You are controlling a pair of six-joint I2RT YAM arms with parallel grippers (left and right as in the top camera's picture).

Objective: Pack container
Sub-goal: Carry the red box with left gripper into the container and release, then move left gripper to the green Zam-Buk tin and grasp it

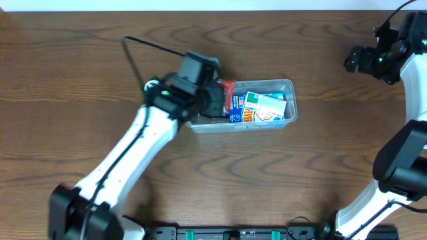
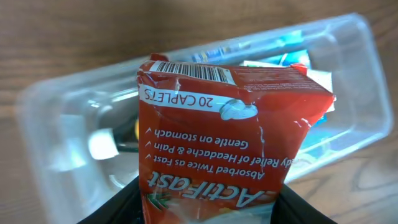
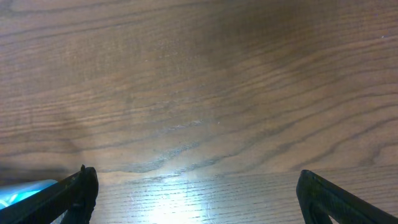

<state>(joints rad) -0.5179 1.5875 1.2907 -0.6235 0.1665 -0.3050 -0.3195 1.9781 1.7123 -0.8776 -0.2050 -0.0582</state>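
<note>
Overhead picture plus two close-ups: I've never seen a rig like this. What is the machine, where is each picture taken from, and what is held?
Two robot arms work at a wooden table. One picture looks down from above; the others come from cameras on each wrist. The left tool grips a red caplet packet over the clear container, which holds small boxes. The right tool is open and empty, off to the side.

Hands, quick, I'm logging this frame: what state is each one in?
Left hand: closed on the red ActiFast packet, over the container.
Right hand: open, holding nothing.
</note>
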